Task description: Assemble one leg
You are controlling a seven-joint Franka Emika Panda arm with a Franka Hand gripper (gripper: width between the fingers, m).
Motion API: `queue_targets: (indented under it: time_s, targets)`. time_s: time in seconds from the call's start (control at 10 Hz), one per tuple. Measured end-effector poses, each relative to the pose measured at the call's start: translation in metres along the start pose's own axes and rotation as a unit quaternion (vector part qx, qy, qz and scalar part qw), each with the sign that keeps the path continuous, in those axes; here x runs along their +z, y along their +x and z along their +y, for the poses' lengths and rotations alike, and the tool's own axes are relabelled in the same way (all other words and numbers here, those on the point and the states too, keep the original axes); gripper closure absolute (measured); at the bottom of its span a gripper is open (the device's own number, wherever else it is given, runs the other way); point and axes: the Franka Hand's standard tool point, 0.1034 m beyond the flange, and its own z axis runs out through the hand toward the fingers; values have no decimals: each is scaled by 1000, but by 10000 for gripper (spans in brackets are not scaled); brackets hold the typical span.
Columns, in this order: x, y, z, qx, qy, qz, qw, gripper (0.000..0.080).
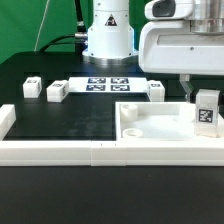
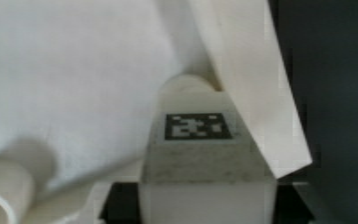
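Observation:
My gripper [image 1: 203, 98] is shut on a leg [image 1: 206, 112], a small white post with a black-and-white tag on its side. It holds the leg upright over the corner of the large white panel [image 1: 150, 122] at the exterior view's right. In the wrist view the leg [image 2: 202, 140] sits between my dark fingers [image 2: 130, 200], with the white panel [image 2: 69, 90] beneath it. Whether the leg's lower end touches the panel is hidden.
Three more small white legs lie on the black table: two at the exterior view's left [image 1: 30, 88] [image 1: 56, 92] and one near the middle [image 1: 155, 90]. The marker board [image 1: 107, 84] lies at the back. A white wall [image 1: 90, 151] runs along the front.

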Motion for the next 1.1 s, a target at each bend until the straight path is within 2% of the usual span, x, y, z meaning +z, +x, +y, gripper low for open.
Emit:
queue_targets:
  time_s: [0.2,0.3,0.5,0.8,0.9,1.0,1.1]
  targets:
    - [1,-2,0,118,-3,-1,993,509]
    - [2,-3,0,197,-3,-2,980,509]
    - [2,-3,0,329,-3,2,944,509]
    - [2,-4,0,451,1,-12,892,508]
    - [2,-4,0,470,1,-12,883,508]
    - [2,-4,0,468,1,-12,884,508]
    - [2,-4,0,460,1,-12,888,415]
